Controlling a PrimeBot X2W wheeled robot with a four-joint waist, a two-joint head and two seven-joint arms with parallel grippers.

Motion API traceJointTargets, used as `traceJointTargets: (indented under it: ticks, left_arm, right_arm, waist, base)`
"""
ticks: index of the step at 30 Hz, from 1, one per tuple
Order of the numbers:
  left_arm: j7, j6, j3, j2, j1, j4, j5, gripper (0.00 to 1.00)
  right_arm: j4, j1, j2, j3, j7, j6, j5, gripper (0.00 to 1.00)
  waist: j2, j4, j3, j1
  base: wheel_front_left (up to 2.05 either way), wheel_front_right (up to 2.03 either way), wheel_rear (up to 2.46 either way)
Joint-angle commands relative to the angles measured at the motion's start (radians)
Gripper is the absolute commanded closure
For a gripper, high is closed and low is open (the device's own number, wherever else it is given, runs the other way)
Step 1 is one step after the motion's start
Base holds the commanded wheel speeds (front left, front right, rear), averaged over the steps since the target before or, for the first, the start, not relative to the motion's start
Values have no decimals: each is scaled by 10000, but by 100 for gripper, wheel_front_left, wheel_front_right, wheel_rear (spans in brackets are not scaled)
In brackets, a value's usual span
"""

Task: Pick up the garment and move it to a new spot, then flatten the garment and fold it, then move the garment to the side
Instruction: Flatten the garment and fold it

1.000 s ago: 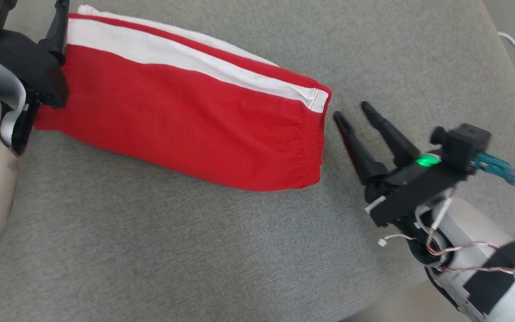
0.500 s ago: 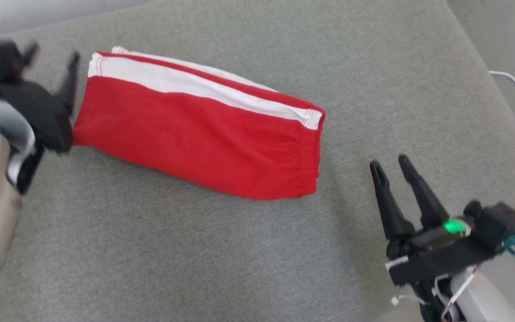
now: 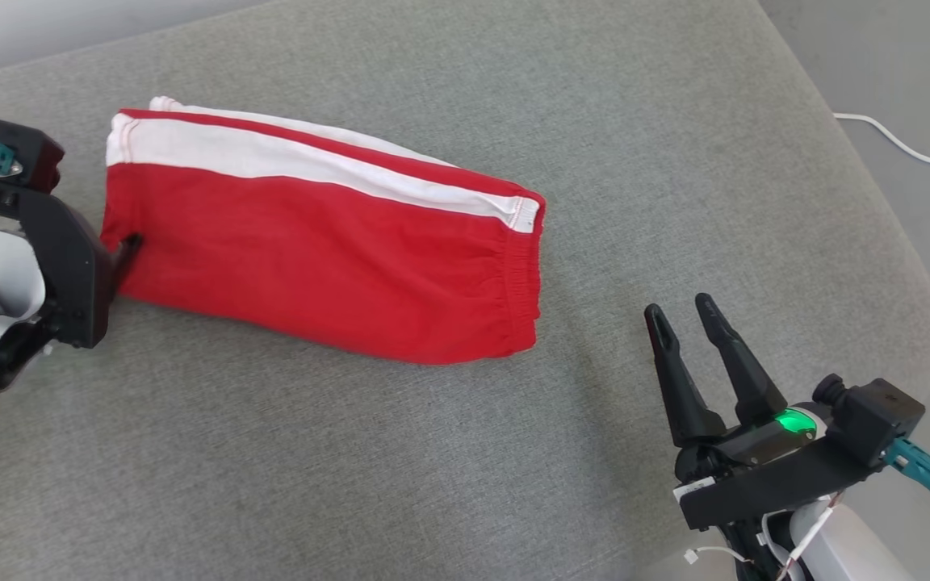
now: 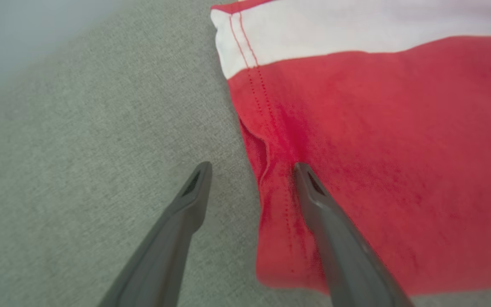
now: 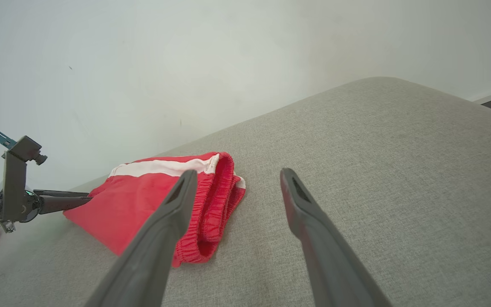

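Grey cushion (image 3: 352, 452); garment (image 3: 312, 242) corner hidden behind left pincer (image 4: 252, 168).

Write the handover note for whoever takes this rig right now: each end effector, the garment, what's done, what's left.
Left end effector: open, straddling the hem edge of the garment, one finger over red fabric, the other over the cushion; nothing gripped.
Right end effector: open, empty, apart from the waistband end.
The garment: red shorts with a white stripe, lying folded and flat on the grey cushion.
Done: flattening and folding, by the look of it.
Left: probably moving it to the side; the left arm seems best placed to grip.
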Motion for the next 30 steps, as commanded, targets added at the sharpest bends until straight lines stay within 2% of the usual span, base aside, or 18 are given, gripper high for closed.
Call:
traceJointTargets:
  ticks: [1,8,9,10,11,17,30]
  left_arm:
    - [129,20,-52,32,40,23,-77,0]
    - [1046,4,-297,-111,120,-124,-688,0]
    - [1165,0,-391,-140,147,-184,-729,10]
    - [1254,-5,-495,-148,170,-267,-756,69]
    - [1273,-7,-544,-136,183,-341,-819,100]
    - [744,21,-555,-114,146,-562,-966,100]
    - [112,20,-520,-476,1232,-1777,-2256,100]
  right_arm:
    - [36,-59,62,26,-13,-23,-43,0]
    - [146,-192,105,123,-14,-23,64,0]
    - [159,-197,103,124,-14,-23,75,0]
    - [167,-197,106,127,-14,-23,85,0]
    - [177,-194,105,125,-14,-23,87,0]
    - [200,-136,65,22,-14,-23,54,0]
    - [385,874,53,-616,-11,-23,-4,0]
  waist:
    - [1,-69,46,1]
    - [1,-221,96,1]
    - [1,-222,92,1]
    - [1,-222,84,1]
    - [1,-212,70,1]
    - [1,96,-217,1]
    - [1,1625,-1734,1]
  base:
    - [0,0,0]
    - [0,0,0]
    - [0,0,0]
    - [0,0,0]
    - [0,0,0]
    - [0,0,0]
    - [0,0,0]
